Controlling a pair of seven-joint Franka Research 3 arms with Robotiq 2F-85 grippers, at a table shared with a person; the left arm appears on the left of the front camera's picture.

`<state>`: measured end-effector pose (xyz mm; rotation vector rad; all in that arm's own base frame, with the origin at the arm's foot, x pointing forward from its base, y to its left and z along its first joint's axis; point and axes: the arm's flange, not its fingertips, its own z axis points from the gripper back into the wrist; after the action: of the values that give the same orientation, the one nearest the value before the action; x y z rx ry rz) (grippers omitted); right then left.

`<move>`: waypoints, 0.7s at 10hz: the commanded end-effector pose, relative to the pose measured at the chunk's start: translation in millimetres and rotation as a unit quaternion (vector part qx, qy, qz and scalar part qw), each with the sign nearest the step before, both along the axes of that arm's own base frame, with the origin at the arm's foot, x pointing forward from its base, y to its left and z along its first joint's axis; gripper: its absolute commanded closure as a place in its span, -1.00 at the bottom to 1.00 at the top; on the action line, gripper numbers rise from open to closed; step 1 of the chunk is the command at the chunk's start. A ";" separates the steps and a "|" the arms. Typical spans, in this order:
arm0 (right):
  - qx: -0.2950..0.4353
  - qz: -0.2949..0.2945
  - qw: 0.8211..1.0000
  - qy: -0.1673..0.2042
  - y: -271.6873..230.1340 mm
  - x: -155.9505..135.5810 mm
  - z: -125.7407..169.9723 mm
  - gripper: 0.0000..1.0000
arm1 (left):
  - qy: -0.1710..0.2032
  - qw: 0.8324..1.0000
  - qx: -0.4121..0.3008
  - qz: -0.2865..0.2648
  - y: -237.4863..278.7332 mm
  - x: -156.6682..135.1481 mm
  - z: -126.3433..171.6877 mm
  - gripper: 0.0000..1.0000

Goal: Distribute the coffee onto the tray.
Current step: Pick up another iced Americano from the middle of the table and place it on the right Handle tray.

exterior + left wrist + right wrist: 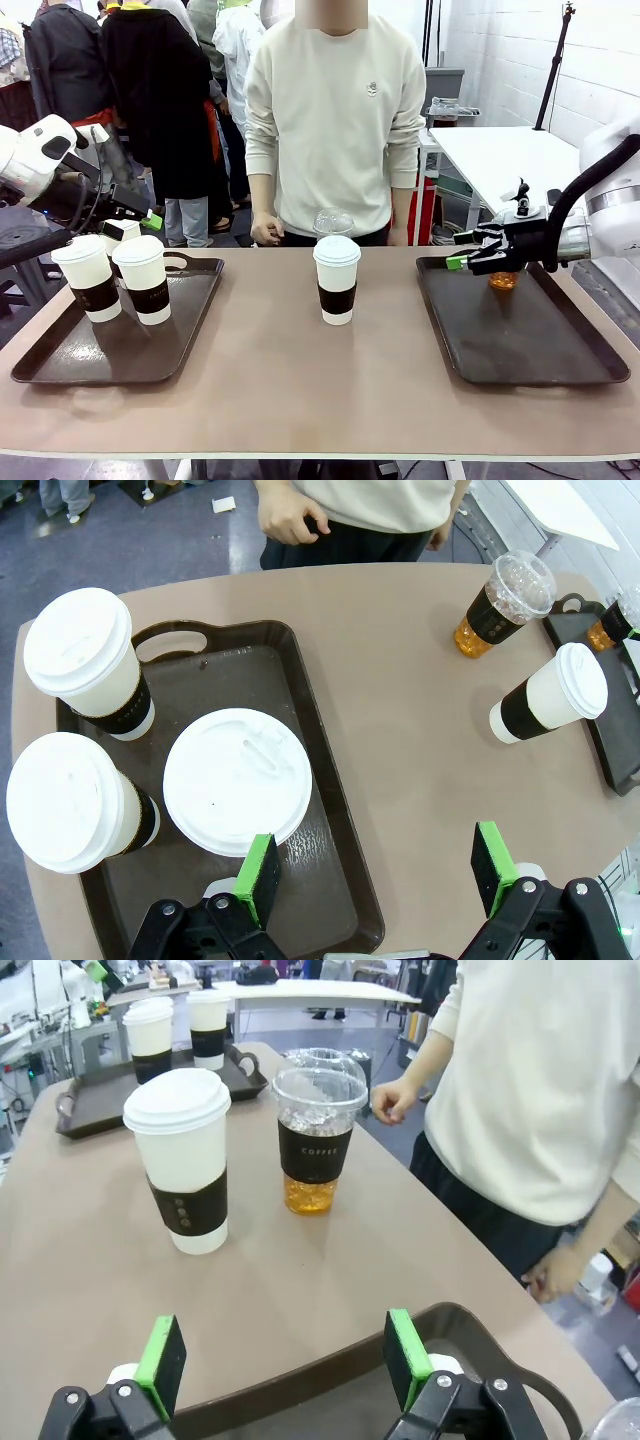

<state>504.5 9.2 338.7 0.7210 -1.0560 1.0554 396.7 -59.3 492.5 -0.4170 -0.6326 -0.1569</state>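
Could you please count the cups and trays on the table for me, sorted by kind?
White lidded paper cups: 4
Clear dome-lidded cups: 2
Brown trays: 2
Total: 8

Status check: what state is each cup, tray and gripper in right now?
Left tray: loaded.
Left-tray white cups: three, upright, lidded.
Middle white cup: upright, lidded, on the table.
Middle clear cup: upright, dome-lidded, on the table.
Right tray: holds one cup.
Right-tray clear cup: upright, partly hidden.
Left gripper: open, empty.
Right gripper: open, empty.
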 end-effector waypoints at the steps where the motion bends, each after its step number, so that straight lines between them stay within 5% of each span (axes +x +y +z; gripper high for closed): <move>1: 0.007 0.002 1.000 0.006 2.8 -3.4 2.6 -1.00 | 0.000 1.000 -0.004 0.004 0.8 -0.1 -0.6 -1.00; 7: 0.018 -0.003 1.000 -0.004 14.5 24.1 -7.6 -1.00 | 0.000 1.000 -0.004 0.004 0.8 -0.1 -0.6 -1.00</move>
<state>515.3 15.3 337.4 0.7362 -1.0688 1.0450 396.7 -59.3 492.6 -0.4170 -0.6327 -0.1569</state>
